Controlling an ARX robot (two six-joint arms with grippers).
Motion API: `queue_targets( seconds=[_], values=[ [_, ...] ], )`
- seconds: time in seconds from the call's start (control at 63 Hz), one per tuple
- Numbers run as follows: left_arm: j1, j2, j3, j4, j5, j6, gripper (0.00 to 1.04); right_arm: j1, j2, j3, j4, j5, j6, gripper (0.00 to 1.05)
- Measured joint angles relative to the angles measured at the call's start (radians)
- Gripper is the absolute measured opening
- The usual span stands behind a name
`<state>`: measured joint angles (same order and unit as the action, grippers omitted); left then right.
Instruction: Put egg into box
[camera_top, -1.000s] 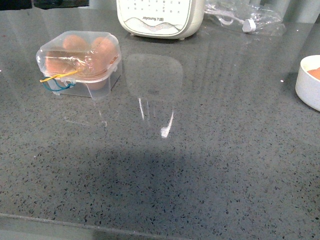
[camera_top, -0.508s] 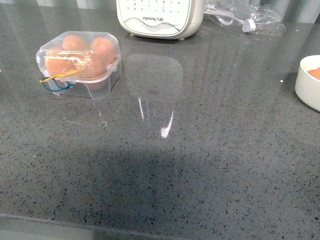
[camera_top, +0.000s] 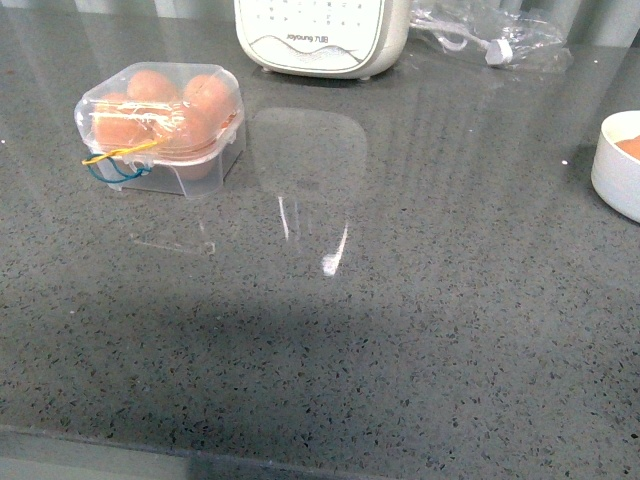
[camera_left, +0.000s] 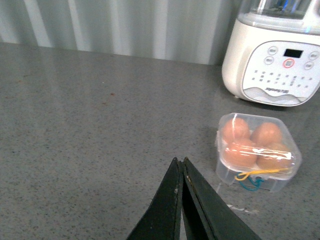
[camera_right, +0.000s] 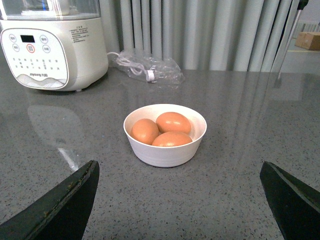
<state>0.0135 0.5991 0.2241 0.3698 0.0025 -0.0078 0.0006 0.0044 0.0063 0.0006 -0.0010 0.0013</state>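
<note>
From the front, the small clear plastic four-slot box (camera_top: 160, 128) sits closed on the grey speckled counter (camera_top: 400, 330), brown eggs filling it. At the left wrist, the left gripper (camera_left: 180, 162) is pressed together, empty, near the box. At the right wrist, the right gripper (camera_right: 180, 200) is spread wide before the white round bowl (camera_right: 165, 150) holding three eggs, including the orange-brown egg (camera_right: 173, 122). With the lid shut and slots seemingly full, any egg brought over could crack against it.

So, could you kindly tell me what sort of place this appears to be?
Probably a kitchen-style counter: a grey speckled stone worktop, a white soy-milk-maker style appliance at the back, and a white bowl of brown eggs near a clear egg box.
</note>
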Motion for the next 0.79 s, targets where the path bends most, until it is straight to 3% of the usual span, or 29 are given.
queue_targets(
  seconds=[0.794],
  values=[
    [-0.013,-0.303,-0.184,-0.114,-0.003,0.000,0.04,0.000,0.000,0.000,0.000,0.000,0.000,0.97]
  ],
)
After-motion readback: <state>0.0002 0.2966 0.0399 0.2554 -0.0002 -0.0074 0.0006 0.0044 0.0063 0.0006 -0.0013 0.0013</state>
